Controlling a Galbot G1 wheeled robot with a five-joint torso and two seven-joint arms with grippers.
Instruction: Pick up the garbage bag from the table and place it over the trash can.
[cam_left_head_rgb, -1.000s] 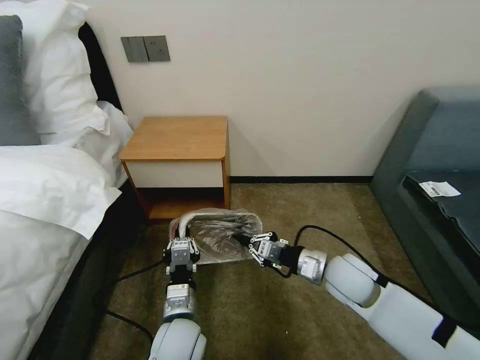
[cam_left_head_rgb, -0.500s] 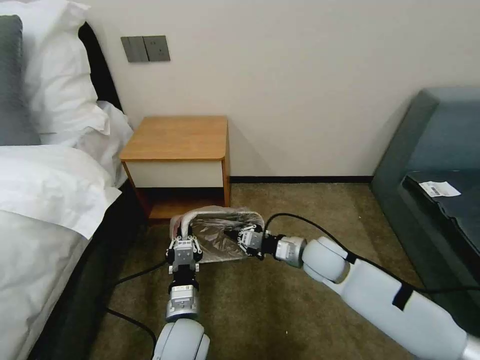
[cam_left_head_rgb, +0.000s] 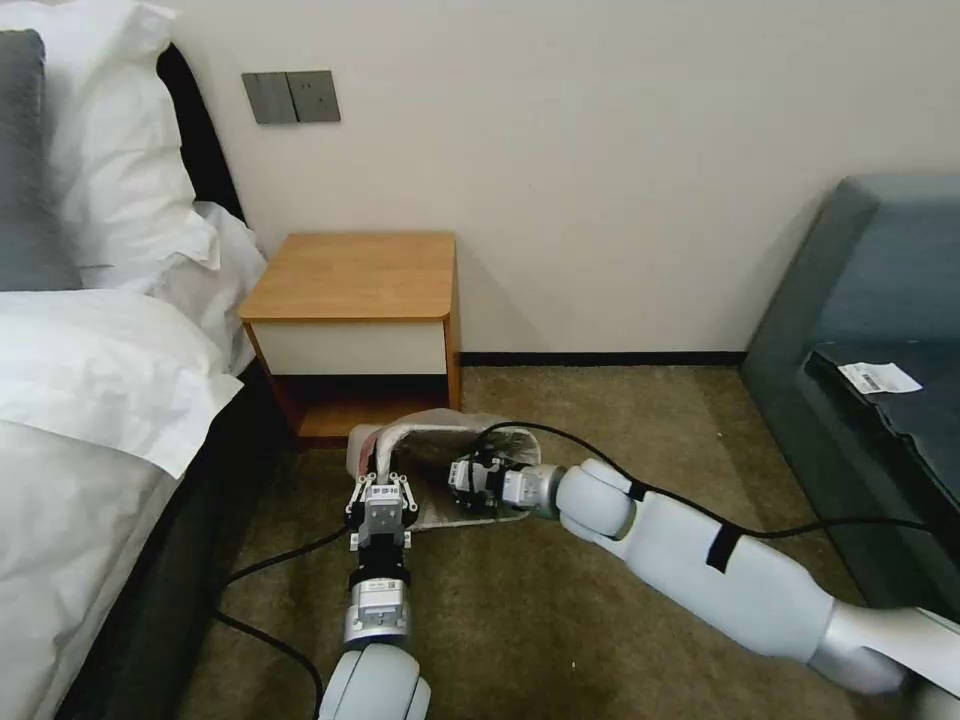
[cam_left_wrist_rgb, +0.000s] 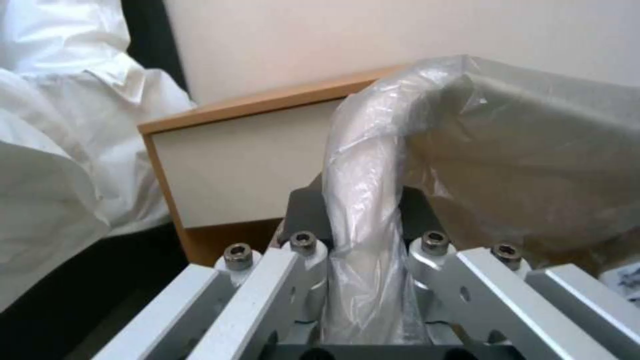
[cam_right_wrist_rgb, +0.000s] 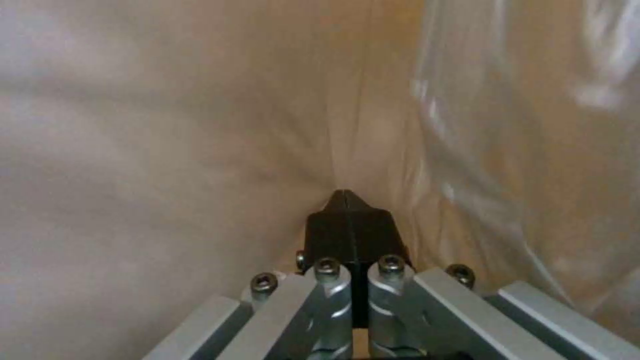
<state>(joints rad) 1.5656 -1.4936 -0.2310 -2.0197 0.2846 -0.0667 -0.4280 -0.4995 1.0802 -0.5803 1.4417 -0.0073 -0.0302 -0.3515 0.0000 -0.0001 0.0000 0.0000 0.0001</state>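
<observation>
The left gripper (cam_left_head_rgb: 378, 476) is clamped on the near-left rim of the trash can (cam_left_head_rgb: 402, 432), with the garbage bag (cam_left_wrist_rgb: 373, 200) film pinched between its pads and the rim; the left wrist view shows the plastic wrapped over the rolled rim between the jaws. The right gripper (cam_right_wrist_rgb: 348, 200) has its black fingertips pressed together with nothing visibly caught between them, and it is pushed down inside the can, its tip against the bag's film lining the inner wall.

Taking the trash can as reference: it stands on the carpet (cam_left_head_rgb: 560, 620) just in front of the table (cam_left_head_rgb: 352, 275), lower than the tabletop. The left gripper sits at the can's near-left edge. The right gripper (cam_left_head_rgb: 462, 472) enters the can's mouth from the right side, its forearm lying across the right rim.

The garbage bag is at the can, not on the table. Film covers the rim on the left and far sides and hangs into the interior.

Assessment of progress: pick-up and transfer appear complete, and the bag is largely draped over the can. Remaining work, by judgement, is seating the liner into the interior and confirming the right and near rim, which the right arm hides. Coverage there cannot be confirmed.
</observation>
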